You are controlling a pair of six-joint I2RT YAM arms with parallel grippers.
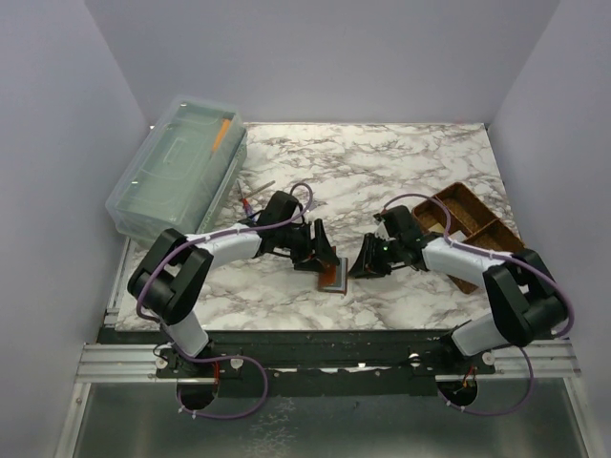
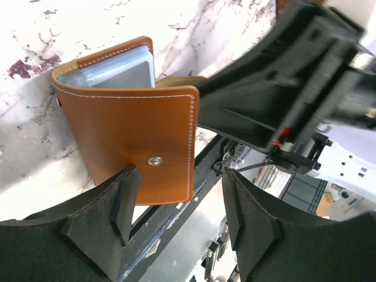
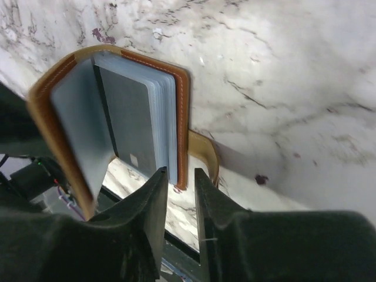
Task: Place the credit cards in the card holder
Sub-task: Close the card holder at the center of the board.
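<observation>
Jaws: left gripper [image 2: 182, 182] wide, right gripper [image 3: 180, 175] narrow, both at six o'clock on the white marbled counter [image 1: 382, 172], close to its edge. Between them the tan leather folding card holder [image 2: 135, 129] stands open, a dark grey flat credit card [image 3: 132, 126] among its sleeves. Best steady the cover and push squarely; free room lies toward twelve.

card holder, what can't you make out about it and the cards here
- Card count: right wrist view, sleeves of the card holder overlap, only one dark credit card shows.
- Left wrist view: the brown cover hides the cards.
- Whether the right gripper grips the cover: right wrist view, its fingers hide contact.
</observation>
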